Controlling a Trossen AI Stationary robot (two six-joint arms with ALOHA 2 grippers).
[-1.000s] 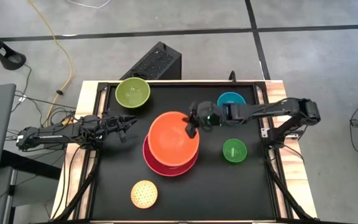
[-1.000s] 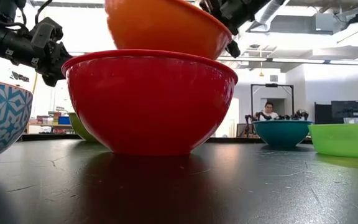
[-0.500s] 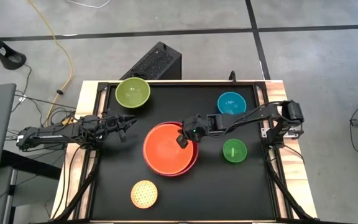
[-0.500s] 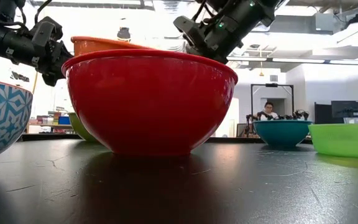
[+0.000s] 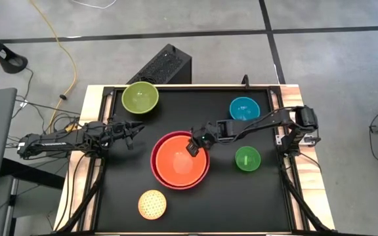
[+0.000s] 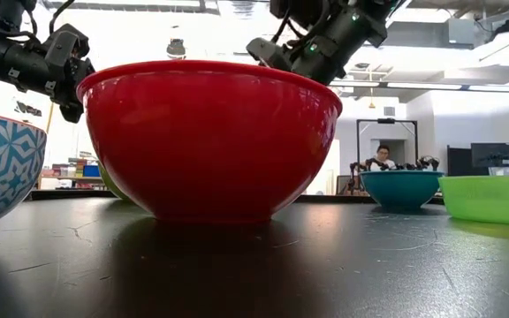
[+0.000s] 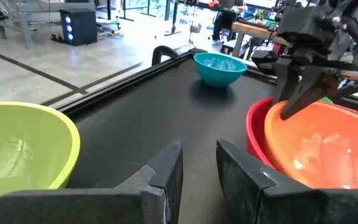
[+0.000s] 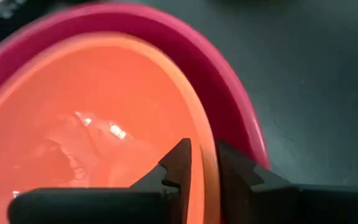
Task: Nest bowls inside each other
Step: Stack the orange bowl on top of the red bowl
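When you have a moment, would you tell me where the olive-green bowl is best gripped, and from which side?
Grip the olive-green bowl by its thin rim, coming down from above with one finger inside and one outside. It stands upright and open, and its rounded wall gives no other hold. The rim section facing the left claw looks best: that claw sits nearest, with bare table between them.

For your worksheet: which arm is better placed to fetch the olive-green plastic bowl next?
Left. The left gripper hovers just below the olive-green plastic bowl; the right gripper straddles the orange plastic bowl's rim.
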